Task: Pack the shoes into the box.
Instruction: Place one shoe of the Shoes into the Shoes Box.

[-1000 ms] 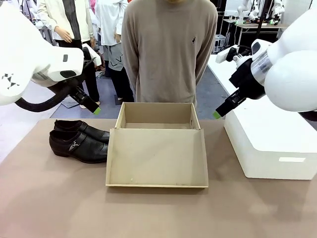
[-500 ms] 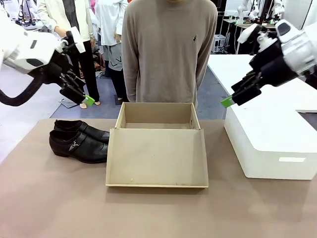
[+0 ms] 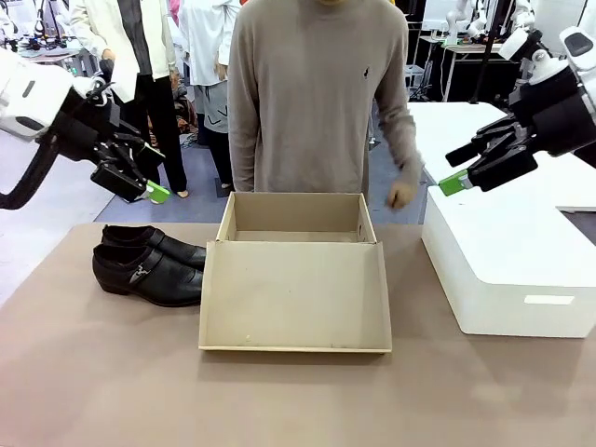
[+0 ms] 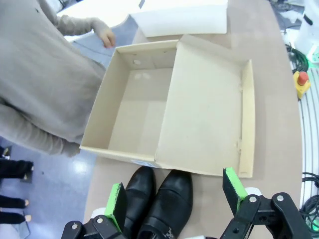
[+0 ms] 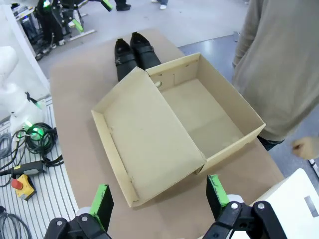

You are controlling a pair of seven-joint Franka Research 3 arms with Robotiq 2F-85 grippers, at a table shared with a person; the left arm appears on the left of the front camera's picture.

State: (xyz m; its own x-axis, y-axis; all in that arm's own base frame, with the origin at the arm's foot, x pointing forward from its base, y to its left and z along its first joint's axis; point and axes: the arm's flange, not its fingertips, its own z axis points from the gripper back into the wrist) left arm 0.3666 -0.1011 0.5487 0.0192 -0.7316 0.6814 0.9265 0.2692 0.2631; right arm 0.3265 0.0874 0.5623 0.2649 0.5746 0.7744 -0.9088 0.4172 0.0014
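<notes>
- Two black shoes [image 3: 149, 264] are lying side by side on the table [image 3: 112, 372], toes pointing at the box [image 3: 294, 296] just beside them, on the robot's left.
- Box is sitting mid-table with its lid flap lying open toward the robot.
- Left pincer [image 3: 152, 172] is hovering above the shoes, fingers spread wide and gripping nothing.
- Right pincer [image 3: 453, 170] is hanging over the white box [image 3: 521, 270], likewise gaping and holding nothing.
- Person [image 3: 317, 93] is standing behind the box, one hand [image 3: 402, 194] hanging near its far right corner.
</notes>
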